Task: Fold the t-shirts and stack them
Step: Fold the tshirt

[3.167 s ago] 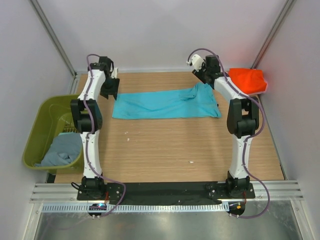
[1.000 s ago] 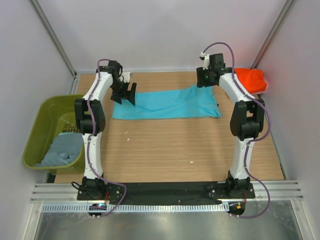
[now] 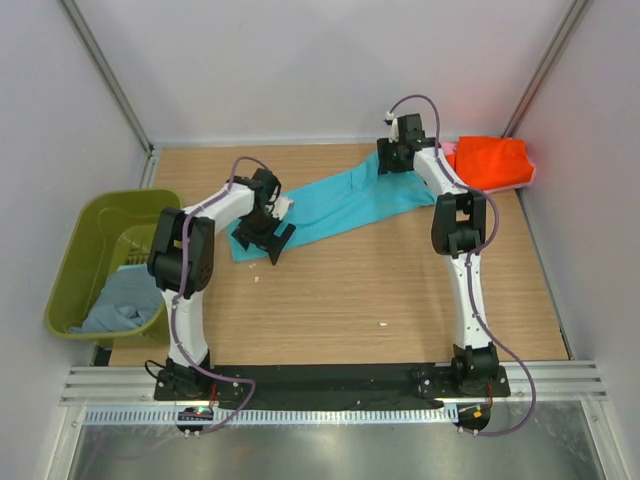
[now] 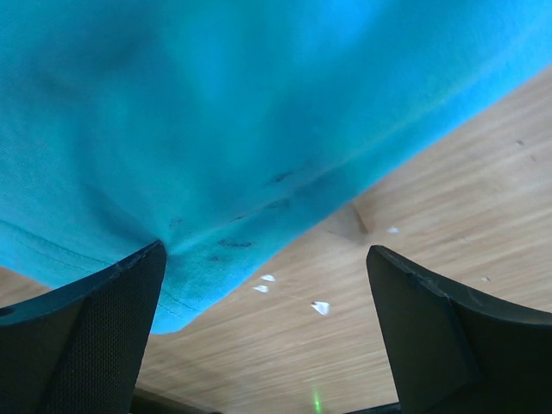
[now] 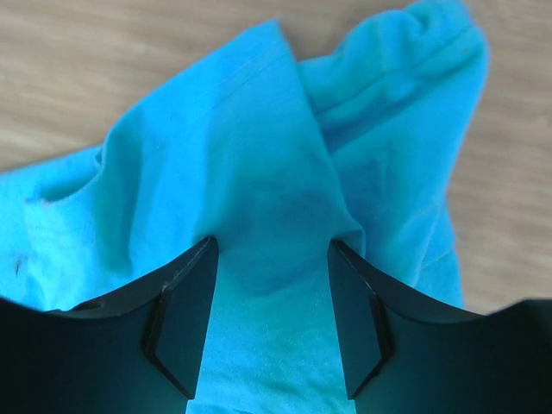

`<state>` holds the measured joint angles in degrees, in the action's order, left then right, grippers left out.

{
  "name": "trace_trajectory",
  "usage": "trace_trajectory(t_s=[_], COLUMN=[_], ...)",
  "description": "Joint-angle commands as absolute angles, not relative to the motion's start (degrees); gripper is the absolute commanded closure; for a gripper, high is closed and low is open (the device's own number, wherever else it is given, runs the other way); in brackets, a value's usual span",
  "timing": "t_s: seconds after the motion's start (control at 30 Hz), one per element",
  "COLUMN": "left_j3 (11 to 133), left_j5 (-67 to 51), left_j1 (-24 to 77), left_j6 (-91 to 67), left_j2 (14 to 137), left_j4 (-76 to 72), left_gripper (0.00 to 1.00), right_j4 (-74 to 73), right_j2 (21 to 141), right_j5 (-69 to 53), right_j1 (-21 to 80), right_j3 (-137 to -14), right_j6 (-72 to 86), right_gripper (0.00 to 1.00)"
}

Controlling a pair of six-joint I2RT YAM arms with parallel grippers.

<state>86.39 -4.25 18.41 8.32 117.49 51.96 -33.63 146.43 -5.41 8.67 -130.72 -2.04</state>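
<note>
Looks like a robotics lab test cell. Shown by plain white panels point(image 3: 330, 70) and metal corner posts point(image 3: 104, 70) boxing in a wooden tabletop point(image 3: 330, 300), a slotted aluminium rail point(image 3: 330, 383) along its near edge, and left arm point(image 3: 178, 300) and right arm point(image 3: 472, 300) bolted there, cables looped alongside.

turquoise t-shirt point(image 4: 259, 103): cut off at top and left, left wrist view; at bottom, right wrist view
white specks point(image 4: 321, 307): too small to identify
right gripper point(image 5: 272, 319): fingertips hidden beneath wrist in top view
</note>
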Motion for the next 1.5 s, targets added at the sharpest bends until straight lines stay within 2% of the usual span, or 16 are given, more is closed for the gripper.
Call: trace_trajectory(t_s=[0.0, 0.13, 0.3, 0.43, 0.6, 0.63, 0.7, 0.73, 0.87, 1.47], left_j3=[82.6, 80.4, 79.7, 78.6, 78.0, 77.9, 77.8, 77.9, 78.0, 90.2], left_j5=[-4.6, -3.3, 1.2, 3.9, 6.4, 6.5, 6.9, 6.9, 6.4, -5.4], left_j1=[21.5, 26.0, 29.7, 29.8, 29.8, 29.8, 29.8, 29.9, 30.8, 52.9], left_j6=[7.5, 6.3, 4.0, 4.4, 6.4, 6.6, 7.6, 8.5, 10.7, 14.9], left_j2=[113.8, 111.8, 111.4, 111.4, 112.6, 112.8, 112.9, 113.2, 113.2, 119.4], left_j4=[51.4, 51.2, 51.3, 50.3, 50.2, 50.1, 50.7, 50.8, 52.1, 63.8], left_gripper=[0.0, 0.0, 0.0, 0.13, 0.44, 0.57, 0.73, 0.87, 1.0, 1.0], right_j4=[-31.1, -27.4, -27.9, -28.7, -29.0, -29.0, -29.0, -29.0, -29.0, -25.7], right_j2=[151.1, 152.9, 152.1, 150.9, 149.9, 149.5, 149.2, 149.0, 148.5, 152.0], right_j5=[-4.3, -2.2, -1.8, -1.4, -1.2, -1.1, -0.5, -0.3, 2.4, -3.5], right_j1=[9.1, 9.5, 9.7, 9.7, 9.6, 9.7, 9.6, 9.6, 9.3, 12.6], right_j3=[-140.7, -145.5, -144.8, -142.8, -142.5, -142.4, -142.3, -141.9, -141.3, -144.4], right_j6=[1.4, 2.0, 1.7, 1.2, 1.0, 1.0, 0.6, 0.4, 0.3, -1.1], right_gripper=[0.39, 0.37, 0.37, 0.37, 0.37, 0.37, 0.37, 0.37, 0.37, 0.37])
